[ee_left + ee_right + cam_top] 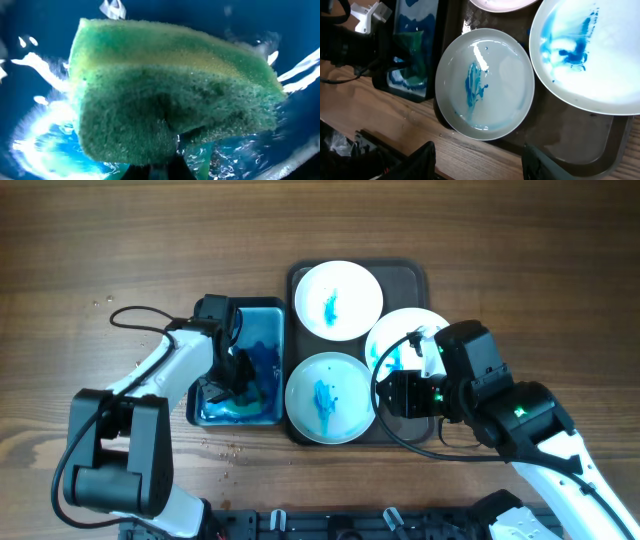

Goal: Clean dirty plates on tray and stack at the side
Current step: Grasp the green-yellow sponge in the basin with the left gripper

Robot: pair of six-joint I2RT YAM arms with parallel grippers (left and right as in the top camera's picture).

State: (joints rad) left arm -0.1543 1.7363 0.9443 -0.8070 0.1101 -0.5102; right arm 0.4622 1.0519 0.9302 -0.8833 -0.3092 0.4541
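Left fingers (238, 372) clenched on green sponge (165, 95) in blue-water basin (265, 305) (beside tray (412, 280)). Right fingers (422, 160) released above stained plates (485, 82) on tray.

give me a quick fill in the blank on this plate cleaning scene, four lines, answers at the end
1. The tray carries ___ plates.
2. Every plate is smeared with ___ stains.
3. The left end effector holds a green ___ in the basin of water.
4. The right end effector hangs above the tray with its jaws ___.

Missing words: three; blue; sponge; open
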